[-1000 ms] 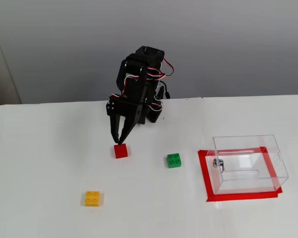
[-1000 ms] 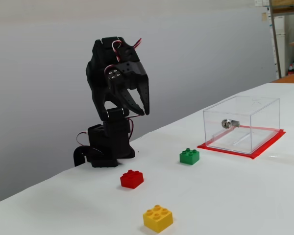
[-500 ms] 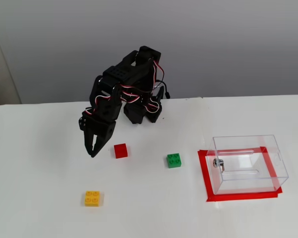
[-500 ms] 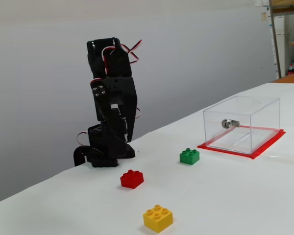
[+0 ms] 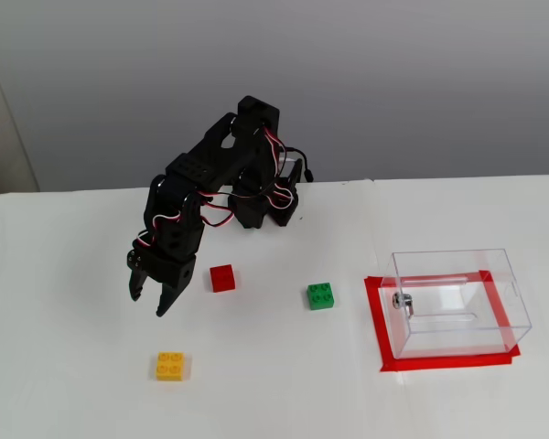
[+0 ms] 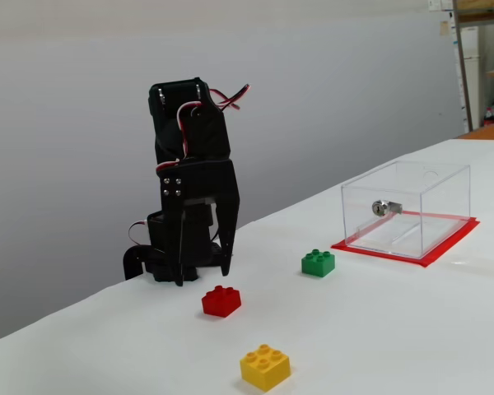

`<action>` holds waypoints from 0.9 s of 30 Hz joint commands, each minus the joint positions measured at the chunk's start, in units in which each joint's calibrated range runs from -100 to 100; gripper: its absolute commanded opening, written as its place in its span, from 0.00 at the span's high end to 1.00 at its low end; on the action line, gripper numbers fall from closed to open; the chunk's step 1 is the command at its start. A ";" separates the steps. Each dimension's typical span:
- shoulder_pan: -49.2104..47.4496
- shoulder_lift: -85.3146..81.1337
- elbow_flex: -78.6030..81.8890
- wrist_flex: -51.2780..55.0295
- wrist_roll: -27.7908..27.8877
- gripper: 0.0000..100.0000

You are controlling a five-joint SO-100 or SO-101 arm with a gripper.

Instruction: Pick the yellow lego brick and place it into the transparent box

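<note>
Yellow lego brick (image 5: pixel 170 366), seemingly unmarked

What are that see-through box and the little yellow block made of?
The box looks like clear hard plastic, perhaps acrylic: thin, glossy walls you see straight through to the red tape under it, with a small shiny metal-looking fitting on one wall. The yellow brick looks like smooth moulded plastic: solid colour, crisp edges, four round studs on top.

Arm (image 6: pixel 191 164) upright, jaws parted, pointing down left of red brick (image 6: pixel 221 300); yellow lego brick (image 6: pixel 265 367) nearer camera.
</note>
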 commanded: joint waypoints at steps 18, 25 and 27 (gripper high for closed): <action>-9.04 1.35 -2.42 1.20 -29.45 0.74; -8.01 1.09 -3.05 3.29 -35.34 0.75; -8.08 1.43 -4.77 3.12 -34.93 0.75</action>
